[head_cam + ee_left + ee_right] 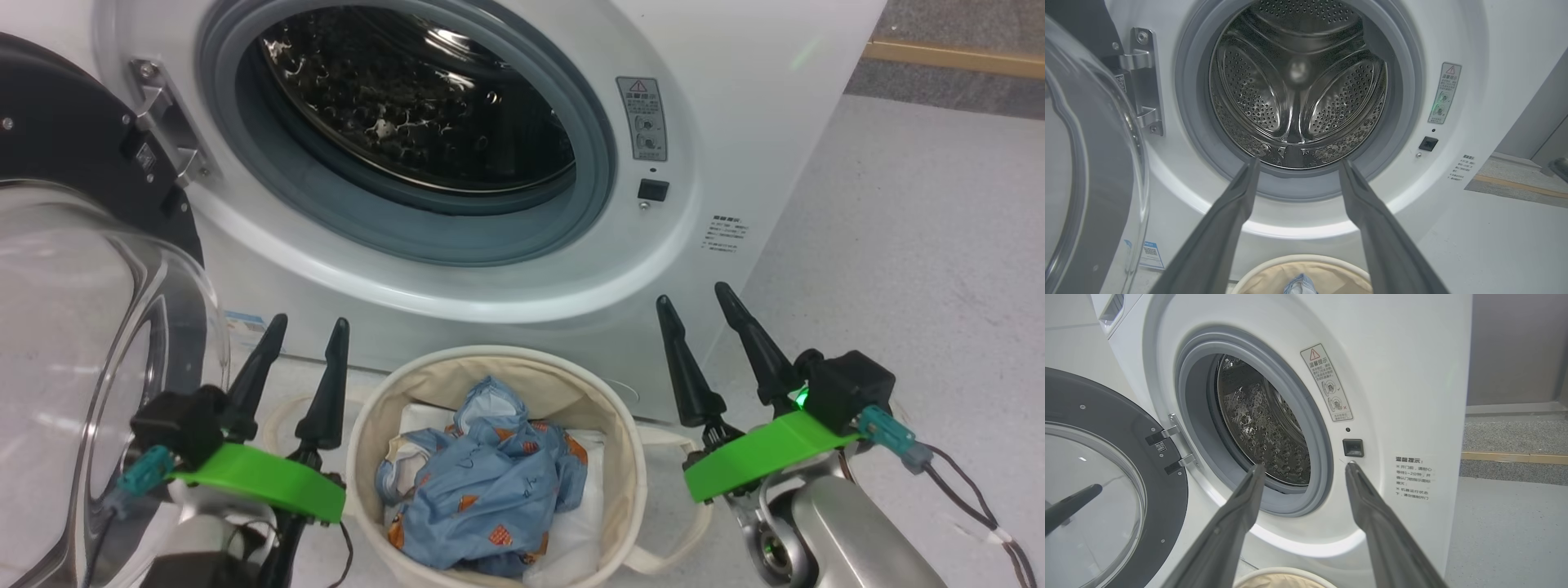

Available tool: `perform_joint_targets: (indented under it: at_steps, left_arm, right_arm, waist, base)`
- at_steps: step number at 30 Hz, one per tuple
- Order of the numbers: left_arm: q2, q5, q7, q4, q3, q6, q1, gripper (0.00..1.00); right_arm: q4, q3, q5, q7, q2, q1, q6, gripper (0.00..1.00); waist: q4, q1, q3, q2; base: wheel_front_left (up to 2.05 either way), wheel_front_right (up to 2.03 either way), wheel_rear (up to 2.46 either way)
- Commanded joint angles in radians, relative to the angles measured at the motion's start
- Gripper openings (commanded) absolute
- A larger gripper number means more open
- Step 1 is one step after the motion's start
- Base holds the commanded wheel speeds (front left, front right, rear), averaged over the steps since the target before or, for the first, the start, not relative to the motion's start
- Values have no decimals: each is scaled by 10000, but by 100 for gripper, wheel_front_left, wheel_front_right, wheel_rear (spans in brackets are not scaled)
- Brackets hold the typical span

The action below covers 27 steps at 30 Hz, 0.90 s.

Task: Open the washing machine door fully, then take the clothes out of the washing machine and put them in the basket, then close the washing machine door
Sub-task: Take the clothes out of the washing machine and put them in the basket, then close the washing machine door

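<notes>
Nearest the robot, the left gripper (pixel 309 321) and the right gripper (pixel 692 294), each with two long dark fingers spread apart and holding nothing, flank the round cream canvas basket (pixel 369 425) without touching it. Within the basket lie the crumpled light blue clothes (pixel 490 482) with orange prints, over white cloth: soft, light, apparently all delivered. Beyond, at the left, the large round washing machine door (pixel 65 139), a glossy black rim around a domed clear glass bowl, stands swung wide on its steel hinge (pixel 167 122). Farthest, the white front-loading washing machine (pixel 735 82) shows a grey rubber gasket (pixel 408 237) and a perforated steel drum (pixel 1298 81) with no cloth visible inside. Judged remaining step: closing the door. It is probably rigid and fairly heavy, turning freely about the hinge. Gloss and glass offer poor grip, so a push on the rim's free edge, far from the hinge, suits better than a pinch
</notes>
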<state>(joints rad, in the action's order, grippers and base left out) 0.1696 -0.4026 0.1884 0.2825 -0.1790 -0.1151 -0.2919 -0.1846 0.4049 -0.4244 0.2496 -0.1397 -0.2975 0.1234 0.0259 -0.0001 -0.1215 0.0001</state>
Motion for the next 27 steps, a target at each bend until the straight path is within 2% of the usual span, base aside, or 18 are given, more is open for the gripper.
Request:
perform_joint_targets:
  at_steps: [1,5,10,27]
  left_arm:
    - [357,-112,-171,-739,320,-50,-127,100]
    - [532,-320,-656,-1748,407,19,276,100]
    - [600,-398,-878,-2382,411,136,617,100]
    - [715,-502,-1053,-2741,419,385,776,100]
  right_arm:
    - [328,190,-68,122,-53,6,73,100]
    - [287,260,-99,121,-64,37,73,100]
    - [245,286,-116,114,-71,-4,73,100]
    - [222,291,-109,77,-57,-67,73,100]
  waist:
    - [9,1,48,-1]
    - [22,1,118,-1]
    - [-22,1,117,-1]
    - [-175,1,71,-1]
  base:
    - [0,0,0]
    - [0,0,0]
    - [0,0,0]
    - [-15,10,5]
